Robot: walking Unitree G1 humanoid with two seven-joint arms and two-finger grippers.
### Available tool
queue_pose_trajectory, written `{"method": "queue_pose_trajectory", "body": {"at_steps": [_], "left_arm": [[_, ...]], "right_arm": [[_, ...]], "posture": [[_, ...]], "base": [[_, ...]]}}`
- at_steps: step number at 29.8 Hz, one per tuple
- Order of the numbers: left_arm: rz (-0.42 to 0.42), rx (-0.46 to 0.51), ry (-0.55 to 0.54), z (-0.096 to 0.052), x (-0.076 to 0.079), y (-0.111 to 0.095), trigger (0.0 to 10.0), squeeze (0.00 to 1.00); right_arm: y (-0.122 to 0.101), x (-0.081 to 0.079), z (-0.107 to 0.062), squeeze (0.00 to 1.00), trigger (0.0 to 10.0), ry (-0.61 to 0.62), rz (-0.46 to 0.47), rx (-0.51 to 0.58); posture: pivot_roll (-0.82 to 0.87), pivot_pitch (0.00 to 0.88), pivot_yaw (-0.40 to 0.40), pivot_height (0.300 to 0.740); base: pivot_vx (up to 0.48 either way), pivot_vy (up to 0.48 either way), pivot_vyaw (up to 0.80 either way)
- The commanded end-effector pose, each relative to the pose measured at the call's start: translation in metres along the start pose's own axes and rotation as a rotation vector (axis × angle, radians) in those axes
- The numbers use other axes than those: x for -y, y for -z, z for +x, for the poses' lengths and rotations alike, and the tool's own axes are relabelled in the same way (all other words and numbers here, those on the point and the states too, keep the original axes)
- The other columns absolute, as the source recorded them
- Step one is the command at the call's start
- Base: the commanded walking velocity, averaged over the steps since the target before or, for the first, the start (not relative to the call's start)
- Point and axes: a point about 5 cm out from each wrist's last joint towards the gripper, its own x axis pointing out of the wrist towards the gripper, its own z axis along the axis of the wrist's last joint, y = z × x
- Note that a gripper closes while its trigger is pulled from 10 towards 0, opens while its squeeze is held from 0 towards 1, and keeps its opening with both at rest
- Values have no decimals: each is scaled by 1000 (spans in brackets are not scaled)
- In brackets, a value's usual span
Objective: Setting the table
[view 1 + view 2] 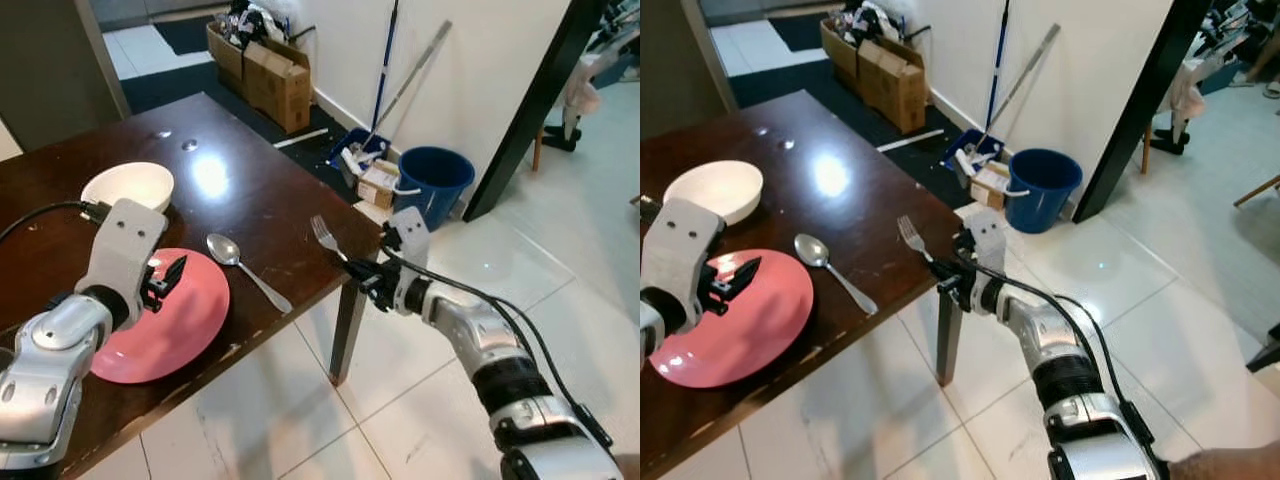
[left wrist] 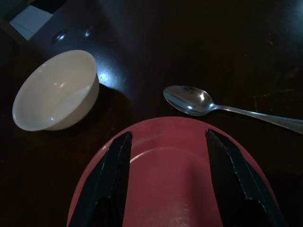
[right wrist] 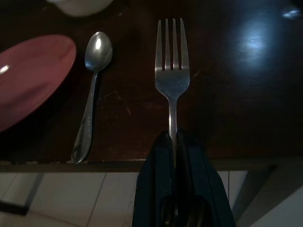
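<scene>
A silver fork [image 1: 327,238] is held by its handle in my right gripper [image 1: 372,281], which is shut on it at the table's right corner; its tines [image 3: 171,45] point over the dark wood. A spoon [image 1: 245,267] lies on the table between the fork and a pink plate [image 1: 170,325]. My left gripper [image 1: 165,278] hovers open just above the plate, both fingers [image 2: 112,177] spread over its rim. A white bowl [image 1: 127,187] sits behind the plate.
The dark wooden table [image 1: 250,180] ends at a corner by my right gripper, with white tiled floor [image 1: 330,420] below. A blue bucket [image 1: 432,183], mop handles [image 1: 385,70] and cardboard boxes [image 1: 272,75] stand along the far wall.
</scene>
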Motion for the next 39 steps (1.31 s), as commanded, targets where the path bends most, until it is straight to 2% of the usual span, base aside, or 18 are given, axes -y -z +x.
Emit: {"method": "queue_pose_trajectory", "body": {"at_steps": [1,11,14,15,21,31,39], "left_arm": [[-1,-21,6,-5,0,2,10000,0],[-17,-24,-4,-12,5,-2,10000,0],[-24,-13,-4,-14,8,-5,10000,0],[-28,-13,-4,-16,9,-6,10000,0],[-32,-18,-3,-19,11,-5,10000,0],[-36,-25,2,-23,16,-7,10000,0],[-35,-24,13,-38,17,-12,10000,0]], "right_arm": [[2,-5,7,0,10000,-48,-23,-13],[-24,-12,26,0,10000,-63,-93,58],[-30,-10,30,0,10000,0,-144,72],[-36,-7,30,0,10000,51,-150,107],[-51,-5,31,0,10000,67,-128,190],[-58,-13,38,0,10000,24,-140,215],[-49,-24,46,0,10000,0,-99,204]], "posture": [[215,121,79,740],[257,117,70,740],[274,118,63,740],[278,116,62,740],[290,120,62,740],[312,133,59,740],[370,171,75,740]], "base": [[0,0,0],[0,0,0],[0,0,0],[0,0,0],[0,0,0],[0,0,0],[0,0,0]]}}
